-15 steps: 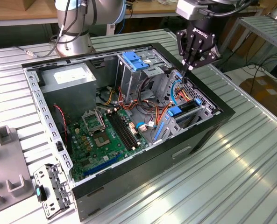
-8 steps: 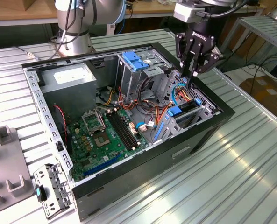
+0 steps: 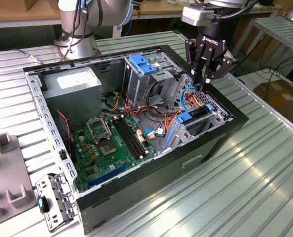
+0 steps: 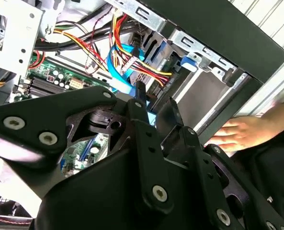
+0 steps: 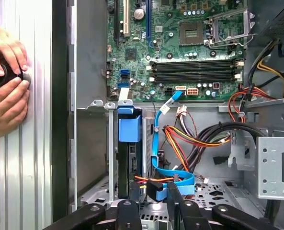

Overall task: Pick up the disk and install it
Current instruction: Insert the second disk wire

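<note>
The disk (image 3: 197, 114) stands on edge inside the drive bay at the exterior view's right end of the open computer case (image 3: 220, 143). In the first wrist view its dark body (image 5: 130, 165) sits under a blue rail tab (image 5: 130, 128). My gripper (image 3: 204, 85) hangs just above that bay, beside the disk rather than over it. In the first wrist view the gripper (image 5: 153, 201) is part open around the black connector (image 5: 155, 189) of a blue flat cable (image 5: 180, 178). The second wrist view has the gripper (image 4: 156, 103) over the bundle of coloured wires.
A person's hands (image 5: 7, 81) are around a black round object, away from the case. Inside the case are the motherboard (image 3: 106, 143), a grey power supply (image 3: 74, 81) and a blue-latched cage (image 3: 144, 64). A loose metal bracket (image 3: 55, 202) lies outside.
</note>
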Available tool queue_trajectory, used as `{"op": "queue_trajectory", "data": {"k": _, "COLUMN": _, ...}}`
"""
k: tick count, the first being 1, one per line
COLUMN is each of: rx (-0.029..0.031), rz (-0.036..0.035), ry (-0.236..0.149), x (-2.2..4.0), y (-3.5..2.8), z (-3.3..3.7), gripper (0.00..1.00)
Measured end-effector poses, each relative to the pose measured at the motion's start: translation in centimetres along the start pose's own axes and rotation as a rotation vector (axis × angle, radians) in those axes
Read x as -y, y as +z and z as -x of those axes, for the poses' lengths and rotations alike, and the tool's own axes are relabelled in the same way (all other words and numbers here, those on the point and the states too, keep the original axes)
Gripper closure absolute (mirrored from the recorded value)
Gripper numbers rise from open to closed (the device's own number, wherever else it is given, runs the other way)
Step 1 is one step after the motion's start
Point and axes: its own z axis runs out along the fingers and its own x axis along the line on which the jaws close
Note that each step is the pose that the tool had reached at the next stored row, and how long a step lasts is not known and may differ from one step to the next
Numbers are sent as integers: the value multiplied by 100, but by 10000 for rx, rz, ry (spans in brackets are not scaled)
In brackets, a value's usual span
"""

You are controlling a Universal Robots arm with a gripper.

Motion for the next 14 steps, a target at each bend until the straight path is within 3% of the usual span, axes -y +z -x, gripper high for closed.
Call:
{"op": "queue_trajectory", "data": {"k": 3, "rx": -74, "rz": -1, "ry": 0, "x": 0, "y": 17, "z": 10, "gripper": 64}}
{"op": "queue_trajectory", "data": {"k": 6, "rx": -192, "rz": -2, "ry": 3, "x": 0, "y": 20, "z": 14, "gripper": 65}}
{"op": "queue_trajectory", "data": {"k": 8, "rx": -282, "rz": -2, "ry": 4, "x": 0, "y": 23, "z": 18, "gripper": 84}}
{"op": "queue_trajectory", "data": {"k": 12, "rx": -311, "rz": -4, "ry": 4, "x": 0, "y": 25, "z": 18, "gripper": 84}}
{"op": "queue_trajectory", "data": {"k": 14, "rx": -303, "rz": -65, "ry": 20, "x": -3, "y": 35, "z": 1, "gripper": 84}}
